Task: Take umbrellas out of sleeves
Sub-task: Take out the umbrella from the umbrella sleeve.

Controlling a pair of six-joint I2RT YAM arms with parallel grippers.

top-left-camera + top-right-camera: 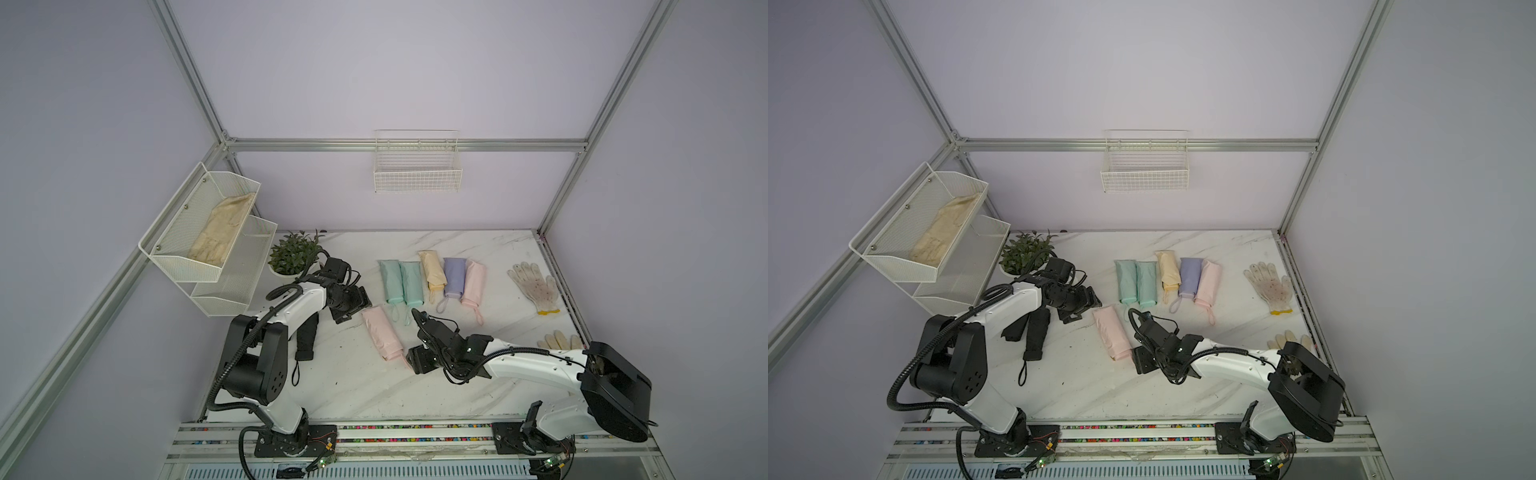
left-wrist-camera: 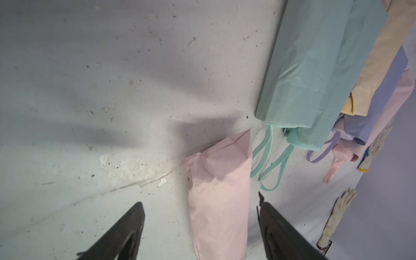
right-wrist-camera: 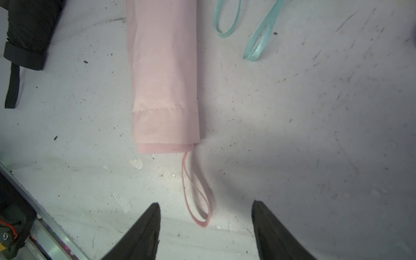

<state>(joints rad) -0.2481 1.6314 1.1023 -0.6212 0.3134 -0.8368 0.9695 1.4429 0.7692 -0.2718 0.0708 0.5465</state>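
Pink umbrella (image 3: 164,148): inside pink sleeve (image 3: 162,67), lying on table (image 1: 353,386) | left fingers (image 2: 126,231): apart, empty, at sleeve's closed end | right fingers (image 3: 144,229): apart, empty, near wrist loop (image 3: 201,222) | risk: loose sleeve pinch, bundle slides undivided.

My right gripper (image 3: 205,202) has its fingers spread, with only the end of the pink wrist loop (image 3: 198,202) lying on the table (image 3: 315,135) between them. The loop trails from the pink handle cap (image 3: 165,148), which peeks out of the pink sleeve (image 3: 163,74) in the upper middle of the frame. Two mint loops (image 3: 256,42) lie upper right, and a black umbrella (image 3: 27,33) upper left.
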